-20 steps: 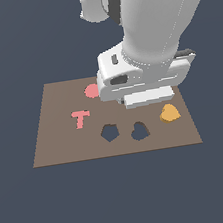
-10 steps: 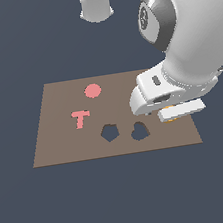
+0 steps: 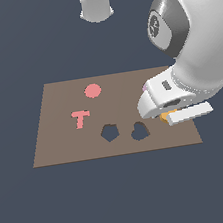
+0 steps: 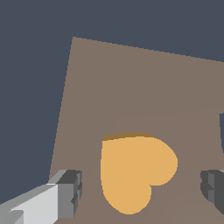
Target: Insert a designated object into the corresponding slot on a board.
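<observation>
While the big white arm is leaning low over the exterior view's right end of the board (image 3: 62, 141), its tool (image 4: 142, 190) is standing open, one finger (image 4: 65, 194) on each side of the heart block (image 4: 133, 173) and neither one touching it. In the wrist view there is bare brown board showing between each finger and the block's sides, so the block is lying flat and free on the board. In the exterior view only a sliver of orange (image 3: 163, 117) is peeking out under the white hand, close to the board's right edge as that view has it.

The heart-shaped slot (image 3: 139, 131) is sitting just beside the block, toward the exterior view's left, near the board's front edge, with the pentagon hole (image 3: 109, 132) right next to it on the far side. The strip of board between block and slot is looking bare. The pink T (image 3: 80, 118) and the red-pink disc (image 3: 92, 90) are lying well apart from the arm, over on the left half. All around the board the dark surface (image 3: 26, 207) is spreading out wide.
</observation>
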Controlling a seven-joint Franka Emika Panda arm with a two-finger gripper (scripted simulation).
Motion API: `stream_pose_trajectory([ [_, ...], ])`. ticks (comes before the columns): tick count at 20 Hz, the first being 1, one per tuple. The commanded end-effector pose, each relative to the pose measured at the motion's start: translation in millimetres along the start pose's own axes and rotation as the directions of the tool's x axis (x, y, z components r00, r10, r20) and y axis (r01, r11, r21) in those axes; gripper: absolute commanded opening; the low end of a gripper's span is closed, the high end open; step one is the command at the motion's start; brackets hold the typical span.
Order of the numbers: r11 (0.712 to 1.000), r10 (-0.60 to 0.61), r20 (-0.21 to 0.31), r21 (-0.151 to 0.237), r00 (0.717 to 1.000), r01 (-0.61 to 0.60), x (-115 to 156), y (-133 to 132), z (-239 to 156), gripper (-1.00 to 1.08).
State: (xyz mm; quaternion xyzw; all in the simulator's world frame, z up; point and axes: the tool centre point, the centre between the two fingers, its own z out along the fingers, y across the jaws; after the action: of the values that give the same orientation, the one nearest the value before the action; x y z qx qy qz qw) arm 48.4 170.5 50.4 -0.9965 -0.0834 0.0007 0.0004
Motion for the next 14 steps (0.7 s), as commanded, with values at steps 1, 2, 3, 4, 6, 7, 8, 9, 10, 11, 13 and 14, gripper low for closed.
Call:
stream_pose_trajectory([
  [1, 1.0, 0.0, 0.0, 0.0, 1.0, 0.0, 0.3, 0.3, 1.2, 1.0],
  [2, 1.0, 0.0, 0.0, 0.0, 1.0, 0.0, 0.5, 0.3, 2.9, 1.0],
  [3, 1.0, 0.0, 0.0, 0.0, 1.0, 0.0, 0.7, 0.3, 5.4, 1.0],
  [4, 1.0, 0.0, -0.001, 0.0, 1.0, 0.0, 1.0, -0.1, 8.4, 1.0],
  [6, 1.0, -0.001, -0.001, -0.001, 1.0, 0.001, 1.6, -0.7, 15.0, 1.0],
  [7, 1.0, -0.001, -0.001, -0.001, 1.0, 0.001, 1.8, -0.7, 17.5, 1.0],
  [8, 1.0, -0.001, -0.001, -0.001, 1.0, 0.001, 1.9, -0.7, 19.3, 1.0],
  [9, 1.0, -0.001, -0.001, -0.001, 1.0, 0.001, 2.0, -0.7, 20.3, 1.0],
  [10, 1.0, -0.001, -0.001, -0.001, 1.0, 0.001, 2.1, -0.7, 20.7, 1.0],
  [11, 1.0, -0.001, -0.001, -0.001, 1.0, 0.001, 2.1, -0.7, 20.7, -1.0],
  [13, 1.0, -0.001, -0.001, -0.001, 1.0, 0.001, 2.1, -0.7, 20.7, -1.0],
  [14, 1.0, -0.001, -0.001, -0.001, 1.0, 0.001, 2.1, -0.7, 20.7, -1.0],
])
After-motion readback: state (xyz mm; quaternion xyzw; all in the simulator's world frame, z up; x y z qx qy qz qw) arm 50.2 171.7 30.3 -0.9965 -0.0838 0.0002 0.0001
